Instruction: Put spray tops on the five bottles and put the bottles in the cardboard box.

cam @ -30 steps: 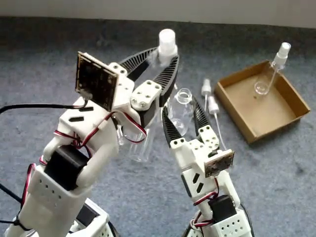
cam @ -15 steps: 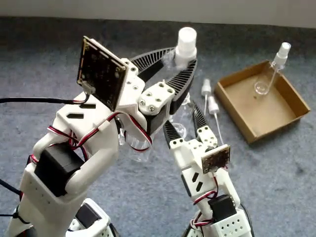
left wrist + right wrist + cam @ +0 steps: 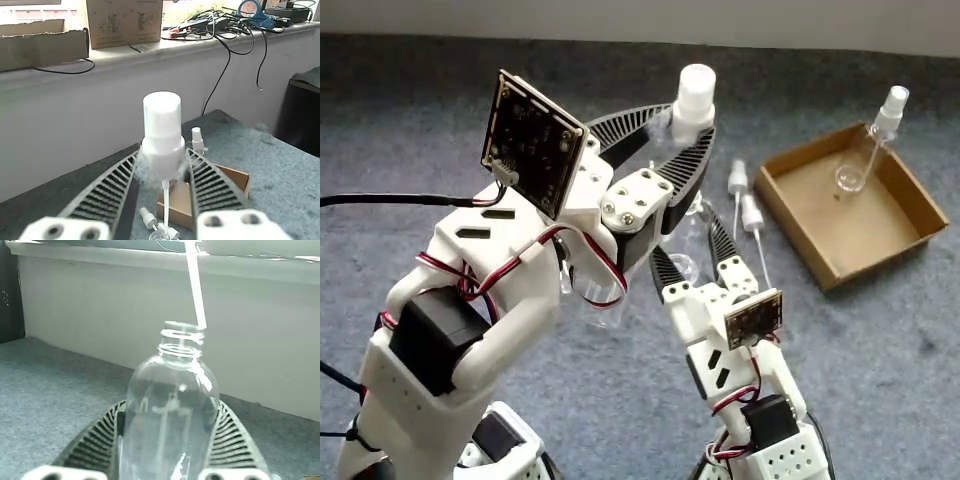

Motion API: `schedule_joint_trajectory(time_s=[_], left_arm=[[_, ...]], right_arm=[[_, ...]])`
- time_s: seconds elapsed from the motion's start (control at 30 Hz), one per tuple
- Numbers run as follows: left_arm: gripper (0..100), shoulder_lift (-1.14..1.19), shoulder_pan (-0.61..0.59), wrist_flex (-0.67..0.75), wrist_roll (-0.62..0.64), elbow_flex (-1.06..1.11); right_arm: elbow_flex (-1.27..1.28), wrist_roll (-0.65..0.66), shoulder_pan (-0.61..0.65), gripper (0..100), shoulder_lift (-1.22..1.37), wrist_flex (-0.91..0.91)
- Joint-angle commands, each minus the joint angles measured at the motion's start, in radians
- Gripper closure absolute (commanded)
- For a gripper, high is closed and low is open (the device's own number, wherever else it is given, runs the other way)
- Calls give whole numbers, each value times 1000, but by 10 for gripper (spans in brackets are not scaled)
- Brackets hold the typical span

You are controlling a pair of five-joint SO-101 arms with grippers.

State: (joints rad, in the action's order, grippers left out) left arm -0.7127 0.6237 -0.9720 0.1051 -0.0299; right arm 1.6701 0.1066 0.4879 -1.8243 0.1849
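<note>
The left gripper (image 3: 162, 159) has its black ribbed fingers (image 3: 112, 187) pinched on a white plastic spray top (image 3: 161, 127). The top is a smooth cylindrical cap over a wider collar, held upright well above the table. A thin translucent dip tube (image 3: 164, 202) hangs straight down from it.

The right gripper (image 3: 170, 412), with the same slatted black fingers (image 3: 227, 432), clasps a clear round-shouldered plastic bottle (image 3: 170, 400) by its belly. The bottle stands upright with its threaded neck open. In the right wrist view the tube's lower end lies at the rim of that neck; whether it is inside the mouth cannot be told.

A shallow brown cardboard box (image 3: 800, 215) with low walls lies on the right arm's side, beyond the grippers. A second clear bottle (image 3: 875, 140) rests tilted in it, fitted with a white sprayer that pokes past the far wall. Two loose white spray tops (image 3: 738, 180) with long tubes lie side by side between the box and the grippers.

Everything rests on a grey felt-like carpet (image 3: 440, 120) with a mottled nap. Behind it rises a plain white wall (image 3: 75, 115). A window sill (image 3: 150, 47) on top of the wall carries tangled black cables (image 3: 220, 22) and brown cartons (image 3: 124, 22).
</note>
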Motion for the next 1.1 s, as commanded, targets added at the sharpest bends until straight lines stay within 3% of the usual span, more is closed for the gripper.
schedule_joint_trajectory(time_s=[0.0,0.33,1.07], left_arm=[[994,2,15,5,0,-45],[994,2,-28,54,5,-91],[994,1,-27,52,5,133]], right_arm=[[116,0,8,917,-13,4],[116,0,8,917,-13,4],[116,0,8,917,-13,4]])
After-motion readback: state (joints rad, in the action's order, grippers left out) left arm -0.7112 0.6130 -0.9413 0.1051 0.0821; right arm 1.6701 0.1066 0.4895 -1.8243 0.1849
